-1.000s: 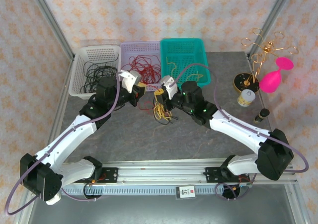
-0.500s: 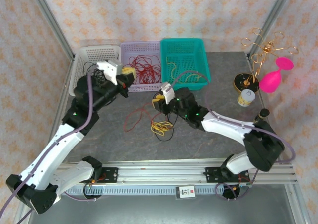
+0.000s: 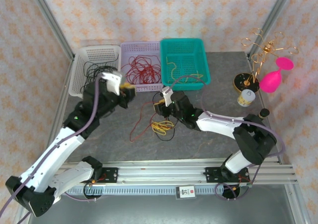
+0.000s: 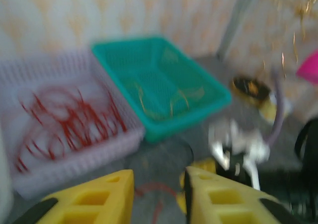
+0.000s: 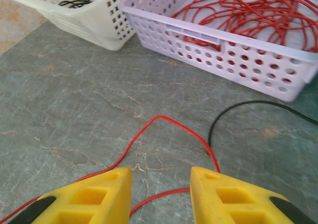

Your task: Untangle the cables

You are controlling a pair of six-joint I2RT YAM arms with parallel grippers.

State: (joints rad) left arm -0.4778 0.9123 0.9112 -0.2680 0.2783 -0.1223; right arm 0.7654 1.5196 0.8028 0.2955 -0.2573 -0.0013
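Table (image 3: 213, 134) grey, baskets (image 3: 191, 83) at 12 o'clock. Cables (image 3: 161, 126) tangled at table centre, red strand (image 5: 158, 117) trailing toward 8 o'clock. Left tool (image 3: 128, 92) spread, empty, at 10 o'clock. Right tool (image 3: 159, 106) spread, empty, above tangle.

three baskets in a row along far edge of table (image 3: 208, 144): left basket (image 3: 79, 75), middle basket (image 3: 149, 88), right basket (image 3: 206, 70), side by side. loose cables (image 3: 141, 67) inside each. cable tangle (image 3: 161, 126) on table in front of middle and right baskets, single cable loop (image 5: 160, 117) trailing to its left. left claw (image 3: 130, 91) by front-left of middle basket, right claw (image 3: 159, 107) just behind tangle. wire stand (image 3: 263, 50) at far right, goblet (image 3: 276, 77) beside it, round tin (image 3: 244, 80), jar (image 3: 245, 97) and small bottle (image 3: 262, 115) in front.
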